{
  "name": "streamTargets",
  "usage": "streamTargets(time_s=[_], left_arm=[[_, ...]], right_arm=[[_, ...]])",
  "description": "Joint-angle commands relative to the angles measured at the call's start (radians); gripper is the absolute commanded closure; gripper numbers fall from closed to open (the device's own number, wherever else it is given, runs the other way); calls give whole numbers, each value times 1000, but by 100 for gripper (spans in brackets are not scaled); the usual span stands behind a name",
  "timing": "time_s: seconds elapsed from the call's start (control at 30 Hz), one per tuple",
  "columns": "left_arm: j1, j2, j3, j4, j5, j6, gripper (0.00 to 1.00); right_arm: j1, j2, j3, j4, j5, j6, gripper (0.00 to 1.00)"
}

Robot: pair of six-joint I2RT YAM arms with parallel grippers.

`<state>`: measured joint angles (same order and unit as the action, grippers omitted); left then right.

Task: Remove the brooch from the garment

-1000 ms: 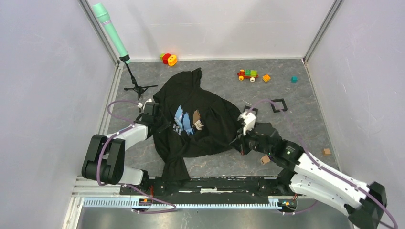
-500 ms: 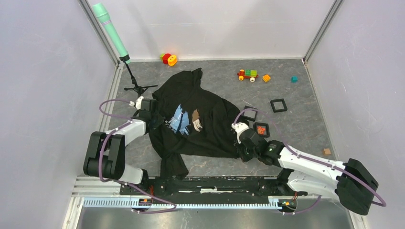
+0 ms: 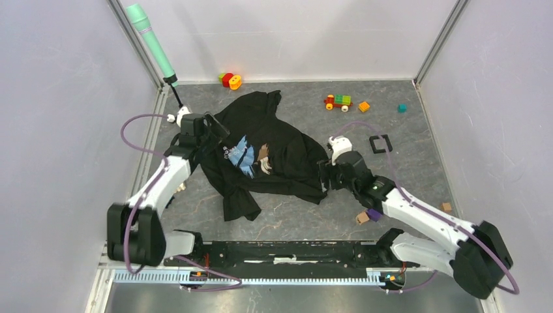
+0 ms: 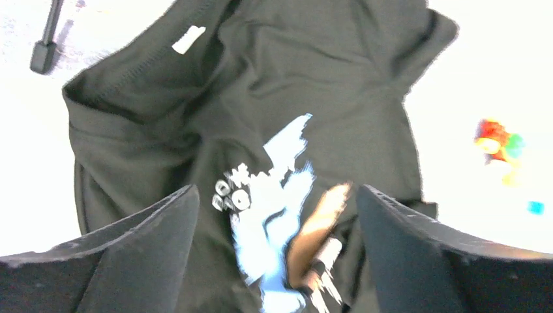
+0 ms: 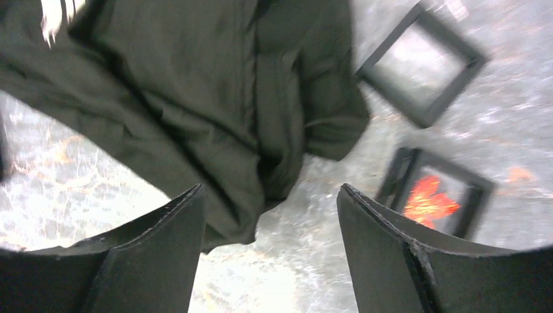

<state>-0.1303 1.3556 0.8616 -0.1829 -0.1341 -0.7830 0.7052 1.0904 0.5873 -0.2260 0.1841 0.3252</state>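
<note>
The left pincer (image 4: pixel 274 189) is seen spread wide, with nothing held between its fingers. It is poised over the left part of the garment (image 4: pixel 293 78), and the light-blue, white and brown print lies between and just beyond the fingertips. Whether the cloth is touched cannot be told. From above, the left pincer (image 3: pixel 214 130) is placed at the garment's far-left edge.

The right pincer (image 5: pixel 269 189) is likewise released and empty. Its fingers are parted above the near-right hem of the garment (image 5: pixel 195 85), where folded black cloth meets bare tabletop (image 5: pixel 85 189). From above, the right pincer (image 3: pixel 324 175) is set at the garment's right edge.

The garment (image 3: pixel 280 156) is spread, crumpled and print upward, across the middle of the tabletop (image 3: pixel 293 222) between the two pincers. The brooch cannot be singled out with certainty, since the print is blurred in the left wrist view.

Just right of the hem two black square frames are found. The empty frame (image 5: pixel 420 65) lies farther off. The nearer frame (image 5: pixel 390 177) holds an orange-red leaf-like shape (image 5: pixel 427 201), and whether that shape is the brooch cannot be told.

Along the far edge are set a toy train (image 3: pixel 338 102), an orange cube (image 3: pixel 364 107), a teal cube (image 3: pixel 402 108) and the ring toys (image 3: pixel 230 81). A green microphone (image 3: pixel 151 42) stands in the far-left corner. A small wooden block (image 3: pixel 362 218) lies beside the right arm.
</note>
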Motion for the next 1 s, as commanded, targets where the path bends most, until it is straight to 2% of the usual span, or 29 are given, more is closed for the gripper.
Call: streamTargets(time_s=[0.0,0.07,0.13,0.23,0.3,0.37,0.4,0.5,0.6,0.67,0.73,0.8,0.87,0.93,0.97], left_arm=[[-52,-263,-89,-92,36,67,0],[-53,-391,-149,-87,-8,137,0],[-54,-523,-212,-28,-42,238,0],[-54,-677,-349,167,-15,327,0],[-57,-763,-453,306,18,359,0],[-58,-802,-544,417,-36,341,0],[-58,-799,-570,452,-75,351,0],[-58,-762,-652,595,-140,483,0],[-58,-718,-728,730,-199,594,0],[-57,-628,-786,900,-228,669,0],[-57,-502,-805,991,-219,763,0],[-56,-415,-803,1041,-210,731,0],[-54,-326,-805,1149,-201,743,0],[-42,-266,-784,1178,-202,781,0],[-28,-235,-767,1190,-197,816,0]], right_arm=[[-23,-148,38,89,183,-80,18],[-23,-216,6,156,286,-126,11],[-23,-261,-65,287,363,-227,10],[-25,-305,-177,436,490,-374,11],[-47,-324,-233,506,558,-401,10],[-106,-326,-277,561,559,-402,6],[-146,-322,-299,577,553,-399,2],[-276,-310,-352,633,495,-370,2],[-422,-311,-449,760,311,-334,3],[-458,-294,-499,846,257,-363,4],[-471,-254,-519,898,297,-371,4],[-499,-211,-555,969,265,-413,4],[-528,-167,-621,1097,245,-430,5],[-552,-128,-714,1266,234,-439,6],[-554,-103,-759,1414,222,-443,5]])
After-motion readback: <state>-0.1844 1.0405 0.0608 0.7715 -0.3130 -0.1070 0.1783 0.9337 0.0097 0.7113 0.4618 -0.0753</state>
